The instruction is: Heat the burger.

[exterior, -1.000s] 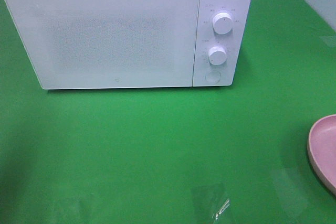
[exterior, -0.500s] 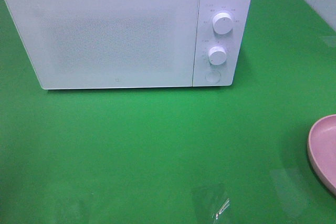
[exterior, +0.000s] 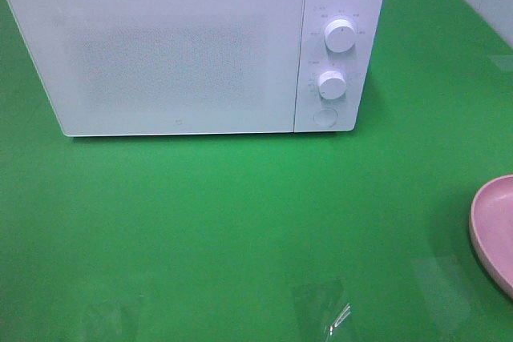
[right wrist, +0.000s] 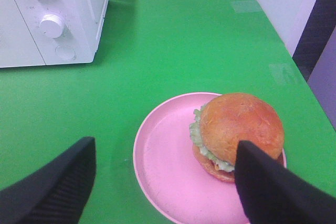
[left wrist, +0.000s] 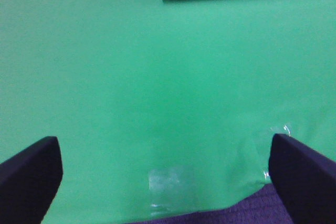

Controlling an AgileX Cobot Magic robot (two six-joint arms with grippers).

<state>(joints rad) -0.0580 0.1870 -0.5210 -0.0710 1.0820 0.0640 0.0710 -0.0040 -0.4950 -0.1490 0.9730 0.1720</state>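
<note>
The burger, with a brown domed bun and green lettuce, sits on a round pink plate in the right wrist view. My right gripper is open above the plate, one dark finger to each side, touching nothing. In the exterior high view only the plate's edge shows at the right; the burger is out of view there. The white microwave stands at the back with its door shut. My left gripper is open and empty over bare green cloth near the table's front edge.
The microwave has two round knobs and a round button on its right panel. A green cloth covers the table. A white wall stands beyond the table's right edge.
</note>
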